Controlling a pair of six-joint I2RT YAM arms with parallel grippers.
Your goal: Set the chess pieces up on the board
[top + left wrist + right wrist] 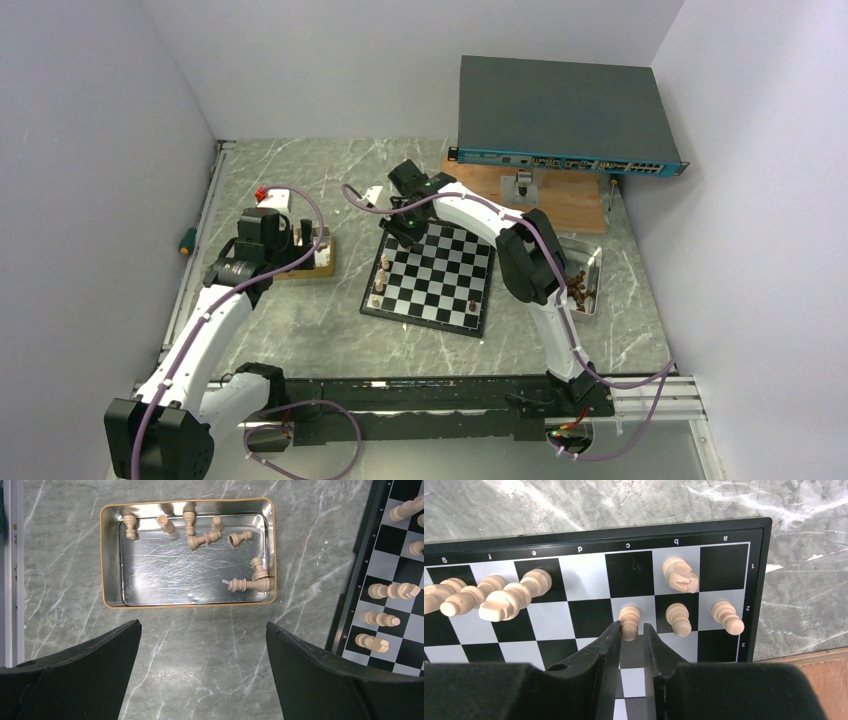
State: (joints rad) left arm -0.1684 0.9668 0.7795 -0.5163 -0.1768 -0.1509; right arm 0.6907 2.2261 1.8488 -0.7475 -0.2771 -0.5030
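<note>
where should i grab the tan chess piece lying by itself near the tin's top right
Probably best to grip the light tan wooden chess piece at its narrow waist, from straight above: it lies flat in the shiny rectangular metal tin, clear of neighbours, so there's room either side.

the fingers (606,650) of my right end effector (630,630) are matt black plastic. the chess pieces (679,617) are pale wood, smooth with a light sheen. the board (584,570) has glossy black and silvery checks. the tin (111,555) is bright, scratched metal with a brass-toned rim. the surface (200,650) is polished, grey and marble-patterned.
</note>
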